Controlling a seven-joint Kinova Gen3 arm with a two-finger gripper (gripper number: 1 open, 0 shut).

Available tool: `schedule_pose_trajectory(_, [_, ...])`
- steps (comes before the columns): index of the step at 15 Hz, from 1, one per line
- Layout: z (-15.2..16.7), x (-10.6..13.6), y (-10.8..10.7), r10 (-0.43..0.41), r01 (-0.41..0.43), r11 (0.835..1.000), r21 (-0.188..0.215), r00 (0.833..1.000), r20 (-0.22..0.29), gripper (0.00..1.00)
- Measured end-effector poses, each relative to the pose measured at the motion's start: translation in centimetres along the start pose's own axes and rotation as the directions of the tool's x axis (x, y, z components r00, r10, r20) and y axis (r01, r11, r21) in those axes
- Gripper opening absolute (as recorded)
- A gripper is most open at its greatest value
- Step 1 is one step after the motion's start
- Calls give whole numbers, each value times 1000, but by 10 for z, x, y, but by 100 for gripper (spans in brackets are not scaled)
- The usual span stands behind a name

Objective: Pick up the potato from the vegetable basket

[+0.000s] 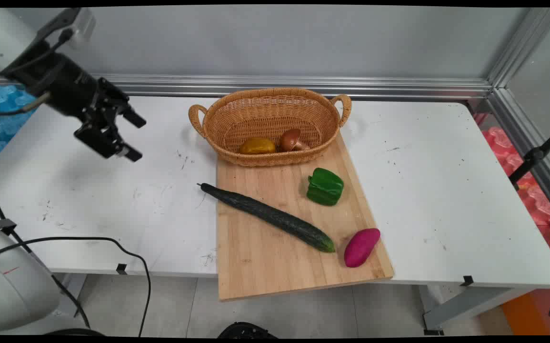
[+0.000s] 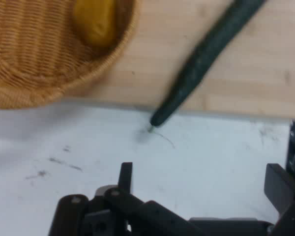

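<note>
Our claw hangs open and empty above the left part of the white worktop.

From the hand view we see its two black fingers spread wide over bare worktop, with the stem tip of the cucumber nearest to it. The cucumber lies on a wooden cutting board, its long axis running from far left to near right, stem end poking off the board's left edge onto the worktop. Right of it on the board sit a green pepper and, nearer, a magenta sweet potato. At the board's far end stands a wicker basket holding a yellow potato and a brown mushroom side by side. The board's near edge overhangs the worktop. Behind we see a grey wall with an aluminium rail; pink foam mats lie on the floor at right.
</note>
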Motion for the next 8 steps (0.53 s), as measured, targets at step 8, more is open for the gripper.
schedule_pose_trajectory(8, [27,64,-60,-53,57,996,67,997,-53,100])
